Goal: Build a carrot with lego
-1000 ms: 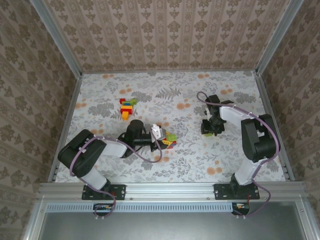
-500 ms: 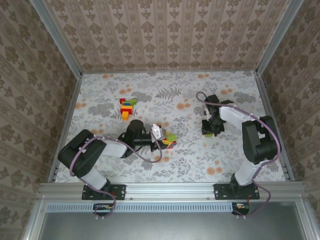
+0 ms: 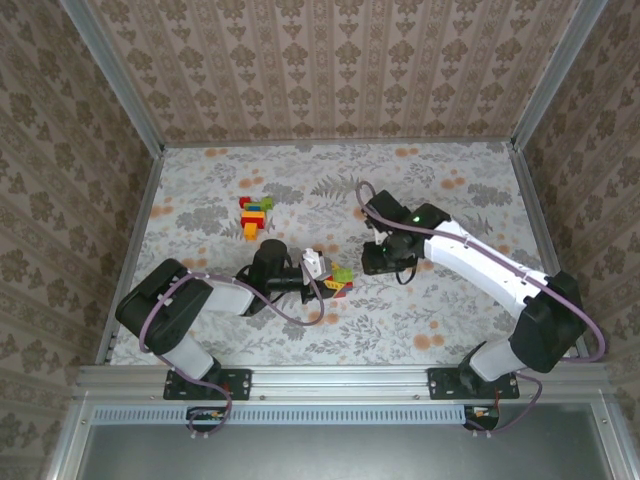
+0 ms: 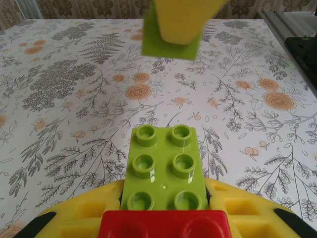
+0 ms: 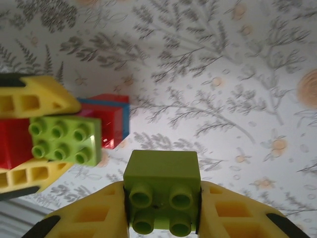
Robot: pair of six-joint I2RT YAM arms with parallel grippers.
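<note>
My left gripper (image 4: pixel 166 198) is shut on a lego stack: a light green six-stud brick (image 4: pixel 165 166) with a red brick (image 4: pixel 166 224) on its near end. From above, that stack (image 3: pixel 340 277) is at the table's middle, at the left gripper (image 3: pixel 322 273). My right gripper (image 5: pixel 162 204) is shut on a small light green four-stud brick (image 5: pixel 162 191). It is just right of the stack, at the right gripper (image 3: pixel 370 260). The right wrist view shows the stack (image 5: pixel 67 139) with red and blue sides (image 5: pixel 113 121) between the left gripper's yellow fingers (image 5: pixel 34 101).
A small pile of loose lego (image 3: pixel 255 214) in red, yellow, green and blue lies at the back left of the floral table (image 3: pixel 450 310). Patterned walls and metal rails (image 3: pixel 135 230) close in the table.
The right gripper closed on the small green brick at the right, then swung left with it, nearing the stack. The left arm stayed still.
</note>
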